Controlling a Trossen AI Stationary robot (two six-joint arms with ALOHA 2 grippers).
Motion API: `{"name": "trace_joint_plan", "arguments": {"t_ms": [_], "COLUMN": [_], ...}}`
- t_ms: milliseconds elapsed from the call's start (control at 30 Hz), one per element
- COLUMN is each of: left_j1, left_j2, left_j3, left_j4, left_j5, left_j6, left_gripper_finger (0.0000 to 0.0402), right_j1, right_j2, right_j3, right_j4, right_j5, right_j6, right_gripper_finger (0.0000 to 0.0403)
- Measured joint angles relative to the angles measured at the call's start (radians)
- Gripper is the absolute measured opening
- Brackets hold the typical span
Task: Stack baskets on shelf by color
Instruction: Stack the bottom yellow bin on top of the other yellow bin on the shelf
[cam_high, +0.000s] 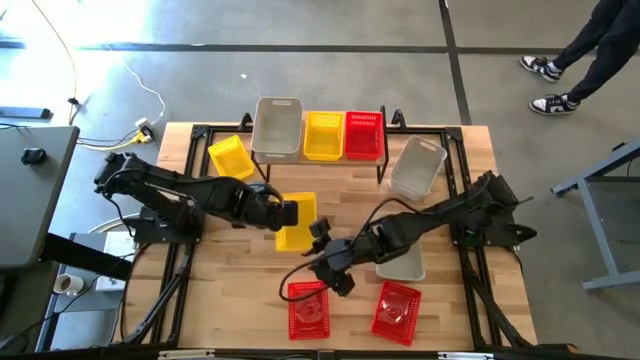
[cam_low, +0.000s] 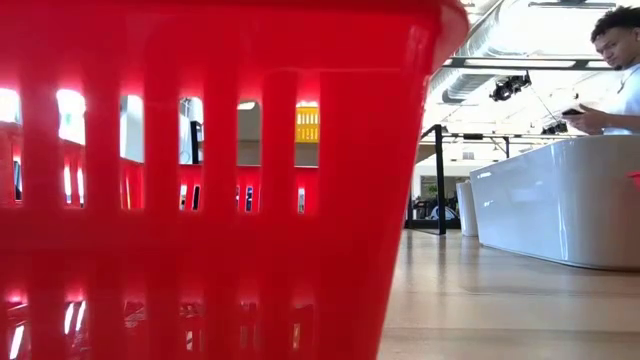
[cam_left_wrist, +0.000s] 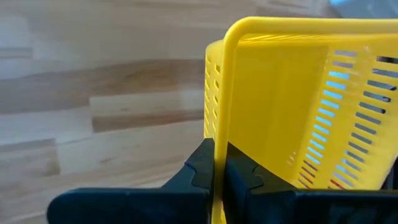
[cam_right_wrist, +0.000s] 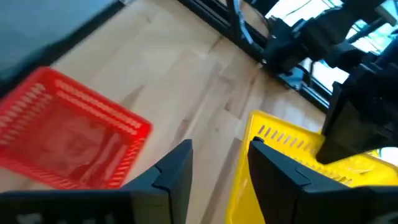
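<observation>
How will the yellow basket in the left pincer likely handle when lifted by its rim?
Probably light: the yellow basket has thin, slotted walls. Held by the left pincer at one rim only, it may tilt or swing. The rim might flex slightly.

The shelf (cam_high: 318, 160) stands at the far edge of the table (cam_high: 230, 290), and everything else sits around it. On the shelf, three baskets rest side by side: one basket (cam_high: 277, 127) at its left end, a second (cam_high: 323, 135) in the middle, a third (cam_high: 364, 134) at its right end. Just left of the shelf a basket (cam_high: 231, 157) lies on the table; just right of it lies another (cam_high: 417, 167). In front of the shelf, mid-table, a basket (cam_high: 297, 222) sits between the left gripper (cam_high: 287, 212) and the right gripper (cam_high: 320, 234). Farther in front, near the table's front edge, two baskets (cam_high: 308, 309) (cam_high: 397, 311) lie apart, and one more (cam_high: 402, 262) lies behind the right one.
</observation>
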Motion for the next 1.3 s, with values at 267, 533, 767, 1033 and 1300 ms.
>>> {"name": "trace_joint_plan", "arguments": {"t_ms": [267, 533, 767, 1033, 1300], "left_j1": [0.030, 0.048, 0.048, 0.047, 0.047], "left_j2": [0.028, 0.034, 0.034, 0.034, 0.032], "left_j3": [0.000, 0.000, 0.000, 0.000, 0.000], "left_j4": [0.072, 0.092, 0.093, 0.094, 0.100], "left_j5": [0.000, 0.002, 0.005, -0.015, 0.052], "left_j6": [0.045, 0.073, 0.104, 0.141, 0.252], "left_gripper_finger": [0.0000, 0.0000, 0.0000, 0.0021, 0.0070], "right_j1": [-0.054, -0.095, -0.100, -0.118, -0.112], "right_j2": [0.038, 0.073, 0.075, 0.074, 0.074], "right_j3": [0.000, 0.000, 0.000, 0.000, 0.000], "right_j4": [-0.071, -0.156, -0.168, -0.188, -0.198], "right_j5": [0.042, 0.034, 0.032, 0.008, 0.004], "right_j6": [0.025, 0.068, 0.114, 0.206, 0.276], "right_gripper_finger": [0.0140, 0.0140, 0.0081, 0.0007, 0.0001]}}
